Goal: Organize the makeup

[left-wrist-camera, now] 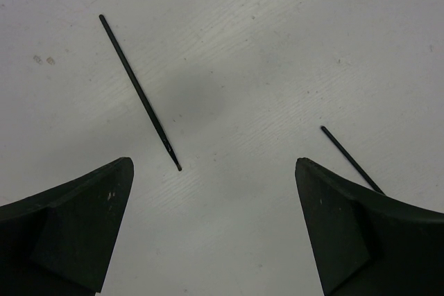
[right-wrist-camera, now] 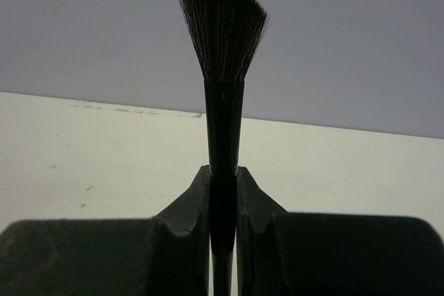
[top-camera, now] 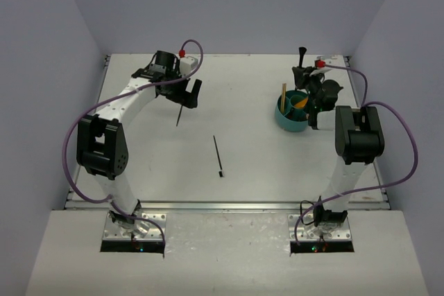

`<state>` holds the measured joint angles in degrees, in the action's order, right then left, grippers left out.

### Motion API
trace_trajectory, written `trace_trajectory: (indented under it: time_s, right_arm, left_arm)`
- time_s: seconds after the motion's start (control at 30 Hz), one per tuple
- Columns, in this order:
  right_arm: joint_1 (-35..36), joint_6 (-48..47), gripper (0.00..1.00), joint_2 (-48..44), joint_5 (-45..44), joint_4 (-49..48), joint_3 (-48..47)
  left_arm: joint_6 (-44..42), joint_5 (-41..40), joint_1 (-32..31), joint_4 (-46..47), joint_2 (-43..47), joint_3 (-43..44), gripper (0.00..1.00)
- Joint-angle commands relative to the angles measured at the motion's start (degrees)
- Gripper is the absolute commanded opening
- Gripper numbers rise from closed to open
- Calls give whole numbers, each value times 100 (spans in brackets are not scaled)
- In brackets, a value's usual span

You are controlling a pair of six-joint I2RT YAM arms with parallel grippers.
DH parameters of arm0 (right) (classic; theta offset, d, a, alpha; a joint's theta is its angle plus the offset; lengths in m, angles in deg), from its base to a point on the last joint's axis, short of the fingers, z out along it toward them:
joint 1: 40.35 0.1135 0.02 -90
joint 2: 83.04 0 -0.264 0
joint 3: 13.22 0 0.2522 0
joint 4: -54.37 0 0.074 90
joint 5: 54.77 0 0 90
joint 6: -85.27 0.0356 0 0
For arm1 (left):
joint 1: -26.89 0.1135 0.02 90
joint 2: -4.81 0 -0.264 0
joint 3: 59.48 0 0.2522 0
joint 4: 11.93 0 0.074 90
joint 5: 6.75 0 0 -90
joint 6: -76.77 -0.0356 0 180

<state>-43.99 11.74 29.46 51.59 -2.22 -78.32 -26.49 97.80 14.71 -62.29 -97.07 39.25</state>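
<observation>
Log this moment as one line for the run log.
left gripper: open over thin black brush on table | right gripper: shut on fan brush, bristles up, near teal container

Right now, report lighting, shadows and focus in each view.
Top external: even, soft light, faint shadows, no glare. Left wrist: a soft grey shadow on the table beside the thin black brush; the left gripper dark, featureless. Right wrist: the fan brush, clamped in the right gripper, almost a silhouette, bristles crisp.

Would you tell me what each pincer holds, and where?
The right pincer clamps the black fan-bristled brush on its handle below the bristles; the left pincer holds nothing.
</observation>
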Motion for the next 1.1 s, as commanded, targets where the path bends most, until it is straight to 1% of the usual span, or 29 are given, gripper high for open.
trace_trajectory:
  time_s: [0.0, 0.17, 0.2, 0.23, 0.33, 0.37, 0.7, 0.9, 0.97, 1.03, 1.07]
  right_arm:
    - [-5, 184, 0, -1, 329, -675, 185]
    - [-13, 224, 0, 107, 388, -790, 371]
    - [-7, 240, 3, 128, 378, -860, 400]
    - [-5, 243, 4, 131, 377, -874, 405]
    - [-5, 274, 14, 153, 482, -892, 388]
    - [-5, 278, 15, 161, 462, -889, 391]
    - [-5, 250, 28, 120, 347, -883, 556]
    - [-14, 199, 32, -50, 300, -883, 575]
    - [-14, 163, 34, -213, 340, -870, 557]
    - [-14, 103, 37, -384, 419, -728, 494]
    - [-14, 102, 39, -387, 437, -725, 461]
  left_arm:
    - [-71, -28, 61, 171, 204, 11, 100]
    - [-79, 3, 67, 146, 169, 78, 100]
    - [-86, 26, 74, 130, 169, 81, 100]
    - [-88, 31, 76, 127, 169, 88, 100]
    - [-88, 31, 71, 122, 191, 90, 100]
    - [-95, 31, 79, 121, 195, 87, 100]
    - [-123, 67, 93, 136, 203, 55, 100]
    - [-138, 72, 94, 76, 118, 55, 100]
    - [-150, -58, 97, -4, 23, 79, 99]
    - [-150, -403, 94, -186, -196, 167, 96]
    - [-158, -409, 94, -287, -298, 210, 94]
